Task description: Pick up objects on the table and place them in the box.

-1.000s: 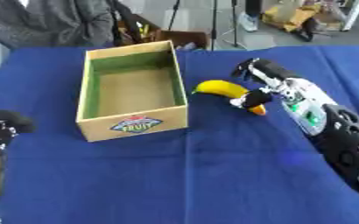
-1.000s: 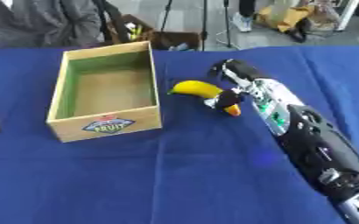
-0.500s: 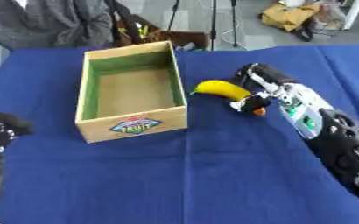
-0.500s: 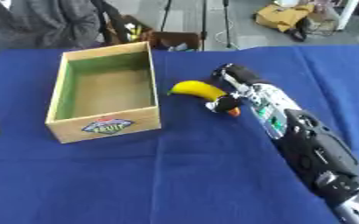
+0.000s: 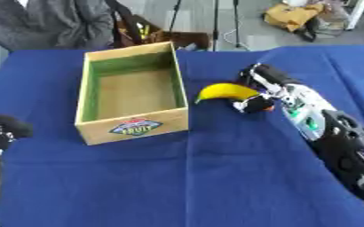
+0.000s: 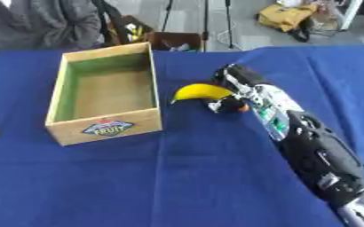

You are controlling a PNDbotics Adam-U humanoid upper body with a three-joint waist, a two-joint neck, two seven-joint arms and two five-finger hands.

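A yellow banana (image 5: 220, 91) lies on the blue tablecloth just right of the open wooden box (image 5: 132, 127), which has a green inside and a fruit label on its near wall. My right hand (image 5: 260, 82) reaches in from the right and is curled round the banana's right end, with the thumb (image 5: 250, 105) under it. A small orange bit (image 5: 269, 107) shows beside the thumb. The box holds nothing. My left hand (image 5: 0, 129) hovers at the lower left edge, away from everything.
The blue tablecloth (image 5: 185, 177) covers the whole table. Beyond its far edge stand a seated person in grey, a dark bag (image 5: 142, 33), stand legs and a yellow bag (image 5: 294, 15) on the floor.
My right hand stays at the banana's right end. The banana has hardly moved. The left arm is still.
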